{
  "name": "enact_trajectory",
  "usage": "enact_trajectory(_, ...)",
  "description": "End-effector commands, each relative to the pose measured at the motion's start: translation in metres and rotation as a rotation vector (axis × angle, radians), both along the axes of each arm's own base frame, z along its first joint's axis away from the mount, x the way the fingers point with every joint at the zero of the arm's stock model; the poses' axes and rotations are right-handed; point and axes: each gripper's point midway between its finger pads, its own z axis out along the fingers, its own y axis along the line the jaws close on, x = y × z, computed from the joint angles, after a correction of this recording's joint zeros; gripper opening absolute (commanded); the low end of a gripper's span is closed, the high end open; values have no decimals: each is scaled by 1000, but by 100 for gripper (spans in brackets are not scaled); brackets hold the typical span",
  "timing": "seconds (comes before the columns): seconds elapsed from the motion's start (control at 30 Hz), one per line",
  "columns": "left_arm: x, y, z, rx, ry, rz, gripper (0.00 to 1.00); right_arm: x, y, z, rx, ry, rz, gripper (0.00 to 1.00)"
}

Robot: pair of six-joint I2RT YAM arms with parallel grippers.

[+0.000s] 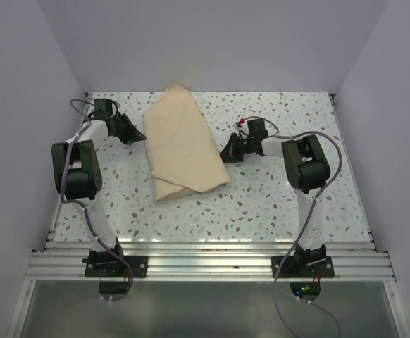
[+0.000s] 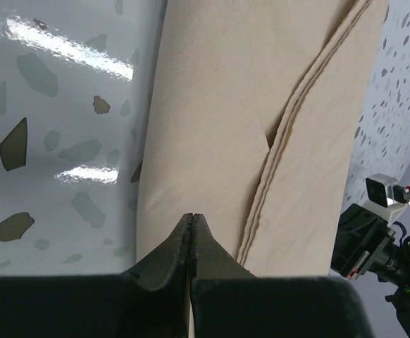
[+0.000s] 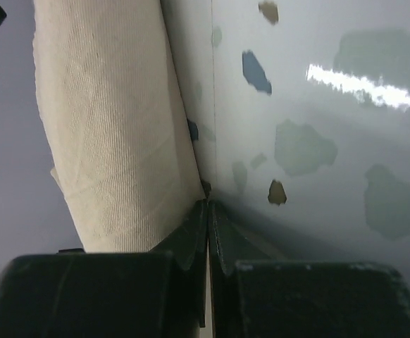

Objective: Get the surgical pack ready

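The surgical pack shows as a tan sheet (image 1: 184, 144) folded into a long bundle on the speckled table, with layered edges along its fold (image 2: 282, 141). My left gripper (image 1: 142, 138) lies low at the bundle's left edge. It is shut, and its tips (image 2: 193, 215) sit over the tan fabric. My right gripper (image 1: 225, 156) is shut too, and its tips (image 3: 207, 203) meet the bundle's right edge (image 3: 113, 127). I cannot tell whether either pinches fabric. Whatever the folds cover is hidden.
White walls close the table (image 1: 275, 204) at the back and on both sides. A metal rail (image 1: 205, 264) holding the arm bases runs along the near edge. The right arm's wrist (image 2: 374, 239) shows beyond the bundle in the left wrist view.
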Motion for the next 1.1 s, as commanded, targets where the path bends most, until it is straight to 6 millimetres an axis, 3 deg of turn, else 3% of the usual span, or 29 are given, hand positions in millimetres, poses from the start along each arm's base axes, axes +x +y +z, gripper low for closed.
enact_trajectory(0.0, 7, 8, 40, 39, -90, -17, 0, -22, 13, 36, 59, -42, 56, 0)
enact_trajectory(0.1, 10, 6, 47, 31, -113, -46, 0, -34, 6, 38, -6, -38, 62, 0)
enact_trajectory(0.13, 9, 3, 46, 25, -108, -58, 0, -27, 3, 48, -22, -68, 52, 0)
enact_trajectory(0.2, 8, 3, 45, 24, -103, -59, 0, -18, -3, 49, -70, -83, 37, 0)
enact_trajectory(0.33, 9, 4, 43, 19, -101, -50, 0, 30, -15, 54, -142, -131, -28, 0)
enact_trajectory(0.4, 10, 2, 45, 8, -104, -48, 0, 42, -19, 34, -163, -101, -40, 0)
enact_trajectory(0.43, 10, 1, 49, 1, -110, -51, 0, 55, -17, 41, -151, -128, -46, 0)
enact_trajectory(0.47, 9, 1, 50, -2, -112, -51, 0, 58, -17, 23, -158, -96, -41, 0)
enact_trajectory(0.53, 8, -1, 55, -6, -120, -57, 0, 72, -8, 30, -122, -121, -20, 0)
enact_trajectory(0.57, 7, 0, 55, -3, -117, -54, 0, 74, -5, 16, -117, -94, -16, 0)
enact_trajectory(0.63, 5, 1, 57, 7, -121, -59, 0, 78, 5, 20, -74, -100, 3, 0)
enact_trajectory(0.73, 2, 0, 55, 7, -110, -64, 0, 76, 20, 15, -50, -104, 43, 0)
enact_trajectory(0.87, 1, -1, 51, -1, -104, -68, 0, 54, 41, 13, -12, -91, 117, 0)
enact_trajectory(1.07, 5, -1, 52, -5, -111, -70, 0, 2, 59, 15, 7, -61, 196, 0)
